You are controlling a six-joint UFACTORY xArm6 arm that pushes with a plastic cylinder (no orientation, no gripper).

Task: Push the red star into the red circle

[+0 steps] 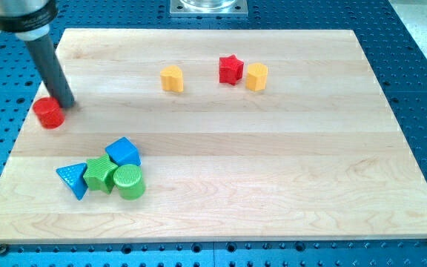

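Down at the view's bottom left, a tight huddle of four on the pale wooden counter [273,185]: the blue triangle [72,179] lies farthest left, the green star [99,173] is pressed against its right side, the green cylinder [129,182] touches that star on the right, and the blue cube [123,153] sits just behind them, touching the group. Moving up the left side, here's the red circle [49,113], a short round block near the counter's left edge, and my tip [69,104] is planted just beside it, on its right and slightly toward the view's top, so close that I cannot tell if they touch; the dark rod leans up and to the left from there. There is no claw on this arm, so no open or closed state to call. Now far across, toward the view's top: the yellow block [172,78] stands alone left of centre, and to its right is the red star [230,70], well apart from the red circle and from my tip. It sits flat with one point aimed at the view's top; being a star, it has no long axis. Touching its right side is another yellow block [256,76].
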